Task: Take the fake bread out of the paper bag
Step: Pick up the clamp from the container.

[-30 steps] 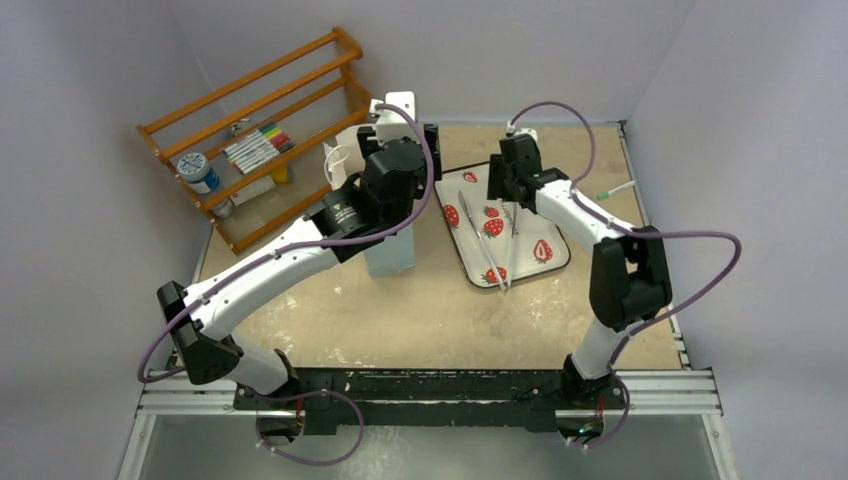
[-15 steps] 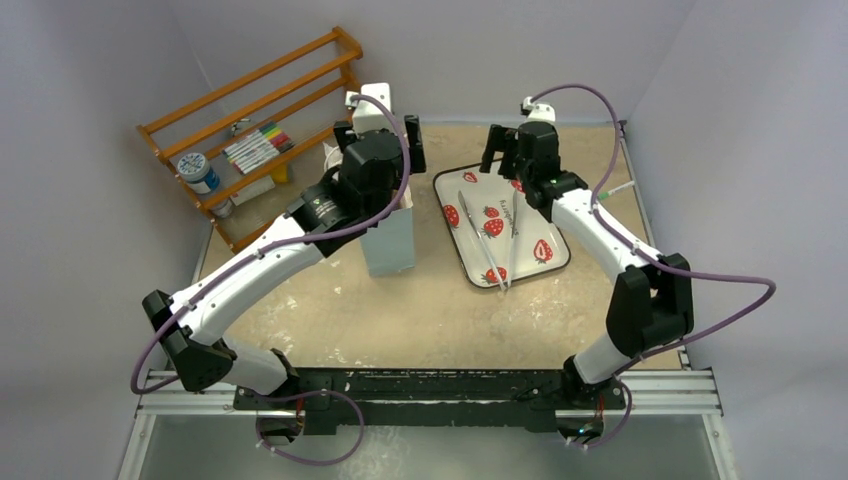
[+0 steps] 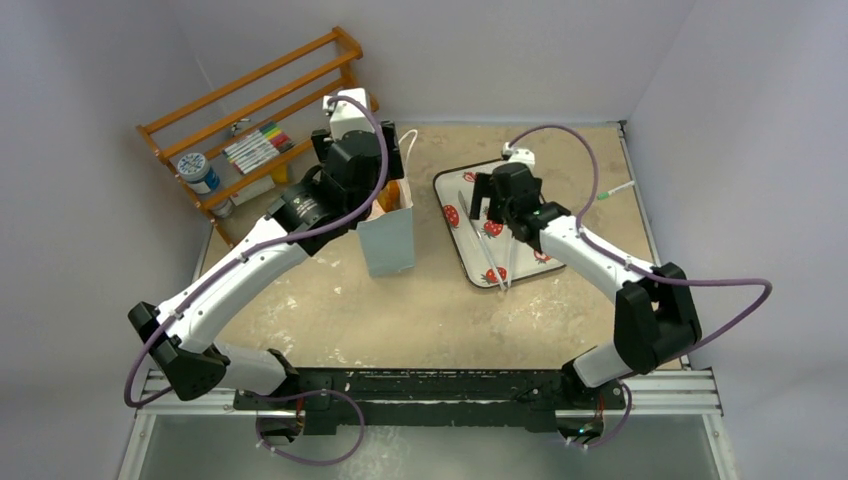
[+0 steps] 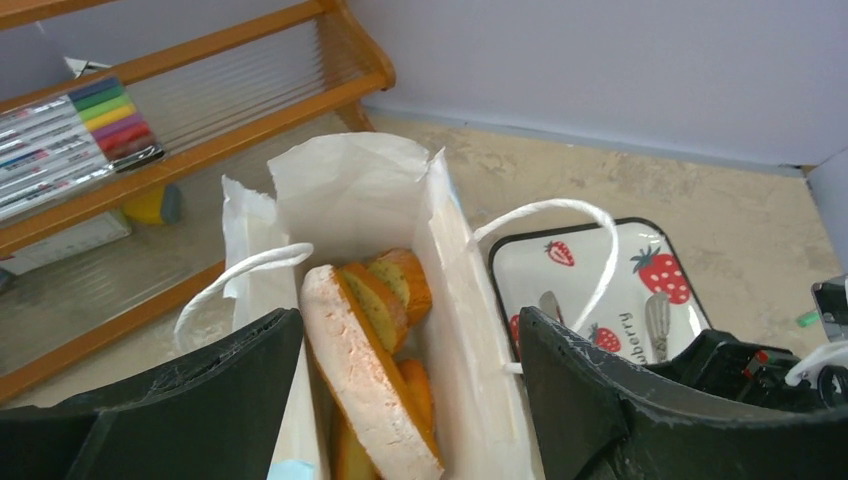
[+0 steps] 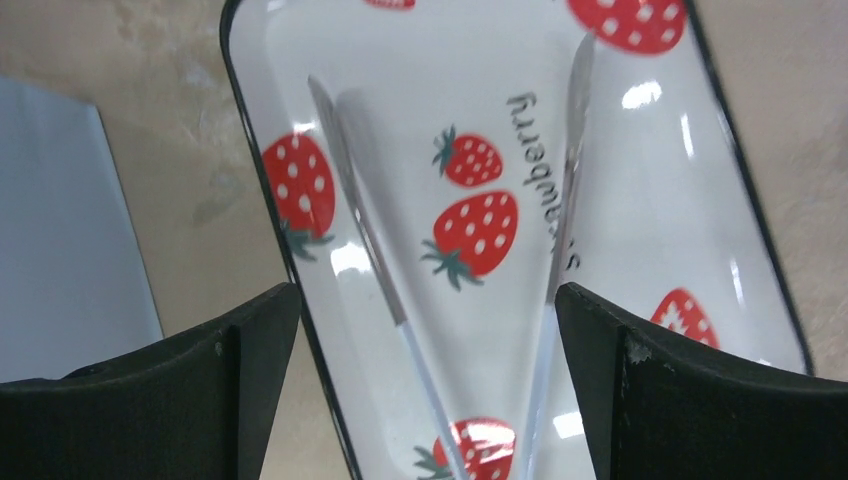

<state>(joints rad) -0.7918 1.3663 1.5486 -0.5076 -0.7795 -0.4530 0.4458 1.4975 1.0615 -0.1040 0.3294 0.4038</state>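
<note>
The paper bag (image 3: pixel 391 240) stands upright left of the tray, pale blue outside and white inside (image 4: pixel 350 185), with white cord handles. The fake bread (image 4: pixel 365 365) stands packed inside it: a pale-faced toast slice in front, orange and brown pieces (image 4: pixel 405 285) behind. My left gripper (image 4: pixel 405 320) is open above the bag's mouth, one finger on each side of it, holding nothing; from the top view it (image 3: pixel 352 165) covers the bag's far end. My right gripper (image 5: pixel 425 300) is open and empty just above the tray, over the tongs.
The white strawberry-print tray (image 3: pixel 556 262) lies right of the bag with long metal tongs (image 3: pixel 497 262) on it, also in the right wrist view (image 5: pixel 372 255). A wooden rack (image 3: pixel 262 118) with markers (image 4: pixel 70 140) and a small can (image 3: pixel 198 172) stands at the back left.
My left gripper has shifted slightly left, uncovering more of the bag. My right gripper swung to the tray's far edge, then came back nearer over the tongs.
</note>
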